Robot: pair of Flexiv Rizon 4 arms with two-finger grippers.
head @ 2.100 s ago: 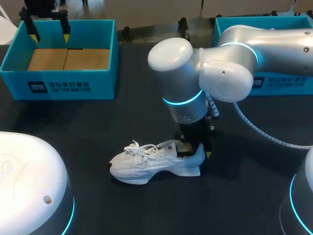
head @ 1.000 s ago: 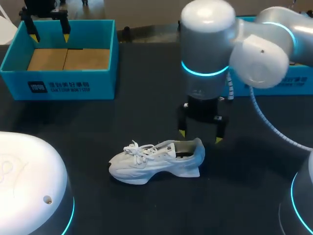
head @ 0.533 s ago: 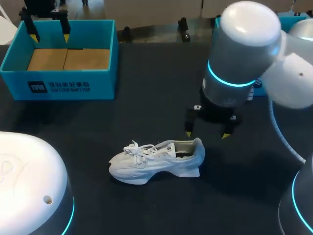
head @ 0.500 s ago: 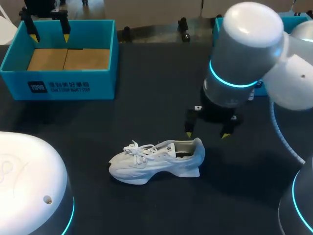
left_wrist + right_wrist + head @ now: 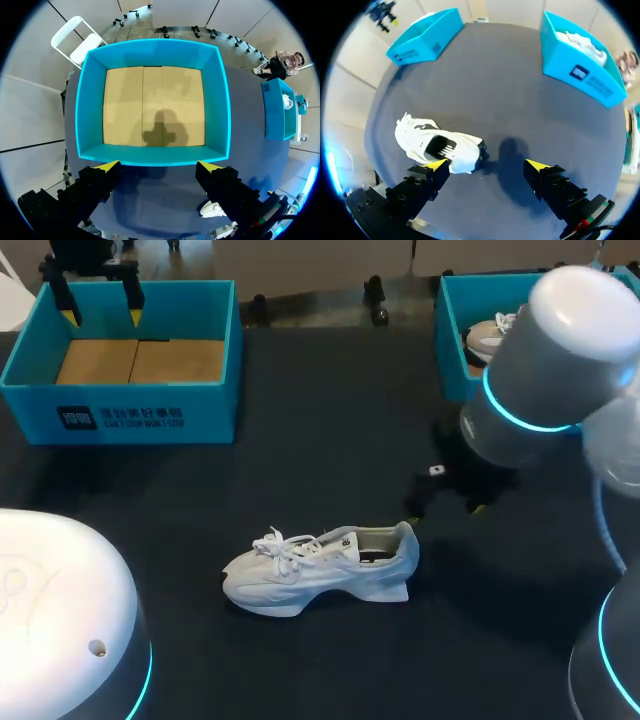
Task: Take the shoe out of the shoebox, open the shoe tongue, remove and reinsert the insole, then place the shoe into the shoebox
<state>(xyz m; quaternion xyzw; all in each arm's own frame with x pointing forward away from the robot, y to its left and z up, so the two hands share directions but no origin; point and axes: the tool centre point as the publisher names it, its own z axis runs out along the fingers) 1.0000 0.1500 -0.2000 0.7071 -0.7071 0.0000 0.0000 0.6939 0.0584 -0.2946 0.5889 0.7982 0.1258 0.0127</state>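
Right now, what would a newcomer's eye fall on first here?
The white shoe standing alone in the middle of the dark table, with the open right pincer hovering just beyond its heel. Then the teal shoebox at the far left, showing only its cardboard floor, the open left pincer hanging at its far rim.

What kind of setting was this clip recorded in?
Probably a robot lab bench: a dark table with blue shoeboxes, one white shoe lying out, and the right tool open by it.
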